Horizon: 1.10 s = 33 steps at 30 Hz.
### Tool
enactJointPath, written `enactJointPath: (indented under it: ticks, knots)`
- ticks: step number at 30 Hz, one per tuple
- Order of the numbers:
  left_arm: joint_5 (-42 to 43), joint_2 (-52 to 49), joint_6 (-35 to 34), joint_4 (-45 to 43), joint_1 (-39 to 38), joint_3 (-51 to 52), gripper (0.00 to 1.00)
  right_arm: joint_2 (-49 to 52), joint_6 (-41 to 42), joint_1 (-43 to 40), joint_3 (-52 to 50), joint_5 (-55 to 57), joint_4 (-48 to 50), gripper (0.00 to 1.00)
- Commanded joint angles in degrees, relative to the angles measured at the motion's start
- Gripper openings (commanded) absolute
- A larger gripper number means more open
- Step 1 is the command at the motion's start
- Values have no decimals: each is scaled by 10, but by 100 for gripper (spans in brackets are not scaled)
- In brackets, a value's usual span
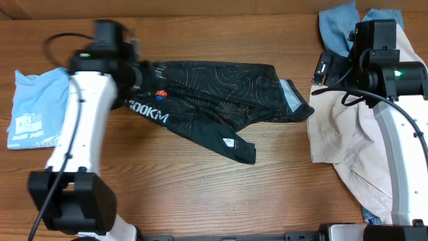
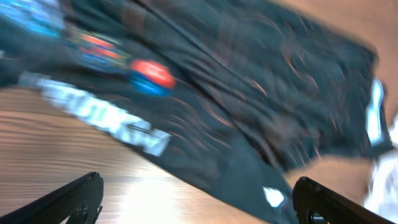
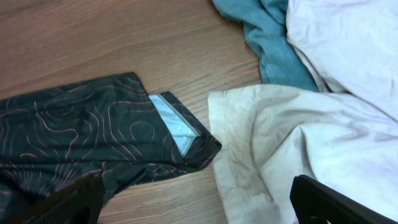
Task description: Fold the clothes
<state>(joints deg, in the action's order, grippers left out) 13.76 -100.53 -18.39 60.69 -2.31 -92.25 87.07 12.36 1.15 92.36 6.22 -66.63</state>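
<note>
The black garment point(image 1: 214, 97) with thin orange contour lines and white lettering lies loosely spread in the middle of the table. It shows blurred in the left wrist view point(image 2: 236, 81), with a red and blue label point(image 2: 151, 76). My left gripper point(image 2: 196, 202) is open and empty, over the garment's left end. My right gripper point(image 3: 193, 205) is open and empty, above the black garment's right corner point(image 3: 93, 130) and the edge of a beige garment point(image 3: 292, 149).
A folded light blue shirt point(image 1: 37, 107) lies at the table's left edge. The beige garment point(image 1: 348, 144) and a blue garment point(image 1: 338, 23) are heaped at the right, under the right arm. Bare wood lies in front.
</note>
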Motion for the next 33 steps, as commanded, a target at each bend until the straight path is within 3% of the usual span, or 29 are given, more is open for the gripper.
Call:
enactJointPath:
  ticks: [1,6,10,22,27,29,33]
  knots:
    - [11,-7,-86,-38,-100,51,100,-1,-5,-3,7,1,-4,100]
    - [11,-61,-179,-98,-194,89,98,-1,-5,-3,7,1,-8,100]
    - [2,-117,-209,-103,-234,89,91,-1,-5,-3,7,1,-13,100]
    - [-27,-174,-241,-88,-229,88,86,-1,-5,-3,7,2,-16,100]
    - [-35,-174,-240,-82,-225,88,70,-1,-5,-3,7,2,-16,100]
    - [-35,-174,-241,-84,-225,88,68,-1,-5,-3,7,2,-16,100]
    - [-37,-174,-241,-85,-225,88,43,-1,-5,-3,7,2,-16,100]
